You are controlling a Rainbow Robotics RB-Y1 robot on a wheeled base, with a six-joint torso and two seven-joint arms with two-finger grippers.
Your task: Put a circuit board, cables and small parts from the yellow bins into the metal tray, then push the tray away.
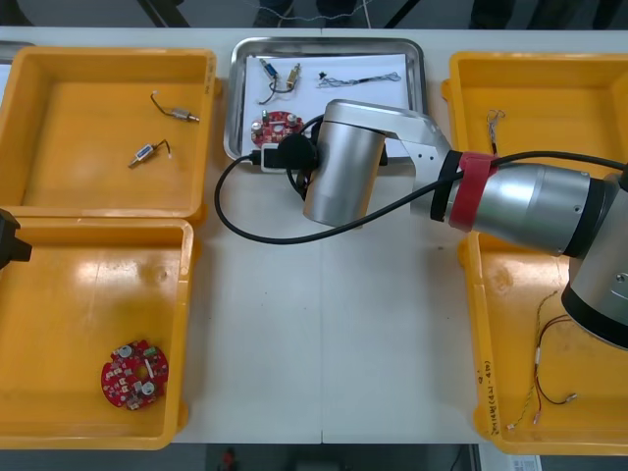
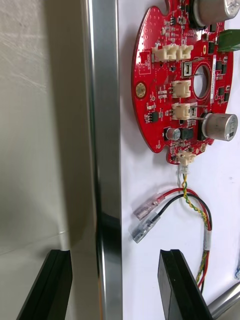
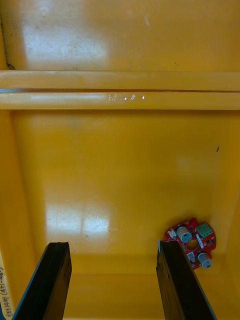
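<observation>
Tray [image 1: 419, 78]: sat at the far middle of the bench [image 1: 324, 343], white inside.
Board [image 2: 185, 75]: I saw it lying flat in the tray's near-left corner, just inside the rim.
Wires [image 2: 192, 200]: red, black and yellow strands ran from the board's edge over the tray floor, ending in two clear-sleeved connectors.
Tray parts [image 1: 280, 72]: two small metal parts lay at the tray's far left, with a thin cable [image 1: 358, 77] to their right.
Right tool [image 2: 115, 260]: open and holding nothing. I had it astride the tray rim beside the board, one finger over the bench and the other over the white floor.
Left tool [image 3: 112, 280]: open and empty, hanging over the near-left bin [image 1: 88, 314].
Spare board [image 1: 134, 374]: lay in that bin, toward its near side.
Far-left bin [image 1: 108, 59]: held two loose parts [image 1: 145, 153].
Far-right bin [image 1: 549, 108]: held a small cable [image 1: 494, 123].
Near-right bin [image 1: 510, 324]: held a red and yellow cable [image 1: 549, 373].
</observation>
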